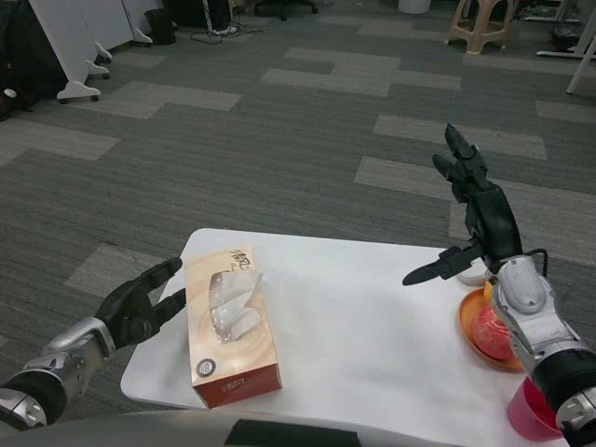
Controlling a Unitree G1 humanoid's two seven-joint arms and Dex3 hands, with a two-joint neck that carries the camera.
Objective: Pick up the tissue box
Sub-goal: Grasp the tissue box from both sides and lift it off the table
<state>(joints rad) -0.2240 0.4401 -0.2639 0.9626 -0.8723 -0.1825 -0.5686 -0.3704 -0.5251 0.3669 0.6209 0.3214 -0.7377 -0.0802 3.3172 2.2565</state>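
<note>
Step in hand: approach, not yet a grasp. Tissue box [232, 326] lies flat near the left edge of the white surface [372, 326]. Left robot hand [140, 305] sits just beside its left side, fingers spread, holding nothing. Right robot hand [475, 219] is raised well apart, released. Next move likely needs both hands closing on opposite sides. Grey carpet floor [279, 140] beyond.

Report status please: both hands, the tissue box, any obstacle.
Left hand open beside the tissue box, not gripping. Right hand open, raised over table's right side. Box lies flat on the white table. Nothing between left hand and box.
</note>
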